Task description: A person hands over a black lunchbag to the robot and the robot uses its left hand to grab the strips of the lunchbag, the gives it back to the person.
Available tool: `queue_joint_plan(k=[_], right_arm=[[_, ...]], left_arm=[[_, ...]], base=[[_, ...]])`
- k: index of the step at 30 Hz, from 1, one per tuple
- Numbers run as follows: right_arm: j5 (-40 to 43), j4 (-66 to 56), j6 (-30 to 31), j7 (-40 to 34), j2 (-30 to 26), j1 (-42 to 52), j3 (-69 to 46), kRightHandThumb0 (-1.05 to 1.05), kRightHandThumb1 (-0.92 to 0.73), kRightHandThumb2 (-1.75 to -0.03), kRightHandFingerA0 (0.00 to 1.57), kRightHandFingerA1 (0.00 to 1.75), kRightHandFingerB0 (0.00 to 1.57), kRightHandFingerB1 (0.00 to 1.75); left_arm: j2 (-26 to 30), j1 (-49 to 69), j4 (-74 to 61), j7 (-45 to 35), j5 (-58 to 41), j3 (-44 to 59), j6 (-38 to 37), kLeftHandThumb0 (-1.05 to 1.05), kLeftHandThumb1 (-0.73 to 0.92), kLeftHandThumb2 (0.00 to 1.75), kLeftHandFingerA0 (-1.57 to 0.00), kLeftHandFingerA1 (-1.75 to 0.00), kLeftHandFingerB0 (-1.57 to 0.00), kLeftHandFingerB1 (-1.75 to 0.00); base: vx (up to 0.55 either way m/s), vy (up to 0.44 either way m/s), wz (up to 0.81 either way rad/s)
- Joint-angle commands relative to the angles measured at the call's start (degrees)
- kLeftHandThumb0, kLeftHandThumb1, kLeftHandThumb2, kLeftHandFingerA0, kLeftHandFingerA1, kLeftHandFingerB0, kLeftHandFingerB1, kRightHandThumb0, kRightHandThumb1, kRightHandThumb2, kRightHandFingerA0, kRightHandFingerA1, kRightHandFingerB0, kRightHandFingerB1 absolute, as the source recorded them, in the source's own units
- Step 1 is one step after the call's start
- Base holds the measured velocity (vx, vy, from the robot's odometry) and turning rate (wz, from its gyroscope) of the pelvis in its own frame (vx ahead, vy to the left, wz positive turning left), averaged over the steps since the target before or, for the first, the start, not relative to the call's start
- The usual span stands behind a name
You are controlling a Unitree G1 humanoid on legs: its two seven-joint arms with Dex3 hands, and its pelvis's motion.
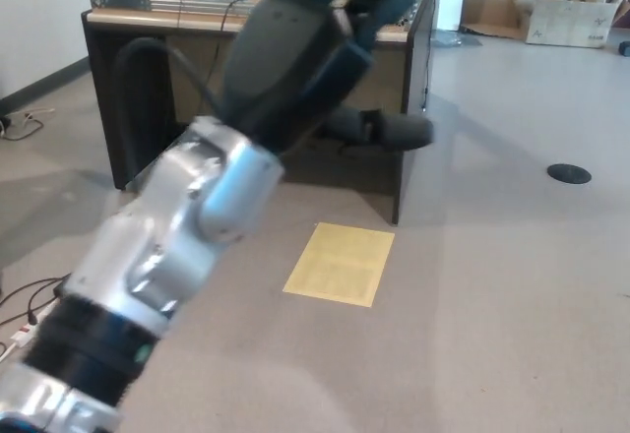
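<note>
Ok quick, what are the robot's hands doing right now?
Left hand: empty, fingers spread apart, so open; no bag in view.
Right hand: not in the picture.

One robot left hand (315,49) shows above one wooden desk (409,69); beside the desk lie one yellow sheet (341,263), one cardboard box (563,15), one round floor cover (569,172).

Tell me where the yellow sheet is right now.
In the head view the yellow sheet lies flat on the floor, centre frame, before the wooden desk, right of the left arm.
</note>
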Motion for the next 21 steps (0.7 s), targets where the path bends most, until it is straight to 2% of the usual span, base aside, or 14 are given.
queue_joint_plan(k=[1, 6, 7, 8, 10, 11, 13, 14, 16, 17, 21], right_arm=[[0.93, 0.06, 1.09, 0.19, -0.53, 0.22, -0.78, -0.44, -0.6, -0.58, 0.74, 0.49, 0.72, 0.49], [0.43, -0.1, 1.62, -0.66, -0.65, 0.75, -0.77, -0.44, -0.6, -0.58, 0.76, 0.49, 0.73, 0.48], [-0.41, -0.66, 2.79, -1.34, -0.89, 0.94, -0.3, -0.46, -0.61, -0.59, 0.75, 0.47, 0.71, 0.46], [-0.6, -0.58, 2.36, -1.79, -0.86, 0.97, -0.21, -0.45, -0.61, -0.58, 0.75, 0.49, 0.71, 0.47], [-0.56, -0.6, 1.96, -1.92, -1.0, 1.12, -0.22, -0.46, -0.62, -0.58, 0.75, 0.49, 0.7, 0.47], [-1.05, -0.71, 1.83, -2.13, -1.36, 1.31, 0.15, -0.48, -0.54, -0.92, 0.69, 0.65, 0.58, 0.6], [-0.75, -0.96, 1.46, -2.17, -1.87, 1.64, -0.15, -0.46, -0.52, -0.93, 0.69, 0.67, 0.57, 0.6], [-0.4, -0.95, 0.77, -2.06, -2.07, 1.79, -0.47, -0.47, -0.54, -0.93, 0.68, 0.66, 0.56, 0.59], [-0.13, -1.05, 0.34, -1.94, -2.45, 2.11, -0.78, -0.47, -0.54, -0.93, 0.68, 0.66, 0.56, 0.59], [0.06, -1.05, 0.02, -2.33, -2.64, 2.5, -1.09, -0.5, -0.54, -0.93, 0.66, 0.65, 0.54, 0.58], [-0.01, -0.77, -0.99, -3.27, -3.2, 3.24, -1.34, -0.52, -0.54, -0.93, 0.66, 0.65, 0.49, 0.56]], left_arm=[[5.35, 5.65, -5.38, -5.84, -5.29, 4.54, -0.48, -0.9, 0.63, 0.59, 0.0, 0.0, 0.0, 0.0], [10.23, 18.86, -14.91, -8.66, -10.39, 12.0, 0.67, -0.91, 0.59, 0.59, 0.0, 0.0, 0.0, 0.0], [11.03, 21.84, -15.15, -8.01, -11.45, 13.34, -1.37, -0.9, 0.6, 0.59, 0.0, 0.0, 0.0, 0.0], [11.95, 25.11, -15.59, -8.09, -12.57, 14.82, -2.62, -0.87, 0.49, 0.89, 0.0, 0.0, 0.0, 0.0], [12.78, 28.8, -15.8, -7.73, -13.63, 16.35, -4.56, -0.84, 0.46, 0.84, 0.0, 0.0, 0.0, 0.0], [13.56, 33.85, -15.03, -7.31, -15.26, 18.19, -6.91, -0.83, 0.48, 0.86, 0.0, 0.0, 0.0, 0.0], [13.68, 41.64, -12.04, -6.24, -17.43, 20.36, -10.52, -0.8, 0.47, 0.83, 0.0, 0.0, 0.0, 0.0], [13.33, 46.32, -8.9, -4.29, -17.38, 21.37, -13.19, -0.71, 0.43, 0.79, 0.0, -0.08, 0.0, -0.06], [12.85, 48.24, -7.58, -3.52, -17.21, 21.58, -14.41, -0.71, 0.43, 0.79, 0.0, -0.08, 0.0, -0.06], [12.42, 52.91, -2.54, -1.06, -16.44, 22.11, -17.32, -0.6, 0.39, 0.77, 0.0, -0.17, 0.0, -0.15], [9.98, 58.76, 4.2, -1.12, -19.3, 22.99, -19.02, -0.47, 0.35, 0.72, 0.0, -0.19, -0.02, -0.23]], base=[[0.0, 0.0, 0.0], [0.0, 0.0, 0.0], [0.0, 0.0, 0.0], [0.0, 0.0, 0.0], [0.0, 0.0, 0.0], [0.0, 0.0, 0.0], [0.0, 0.0, 0.0], [0.0, 0.0, 0.0], [0.0, 0.0, 0.0], [0.0, 0.0, 0.0], [0.0, 0.0, 0.0]])
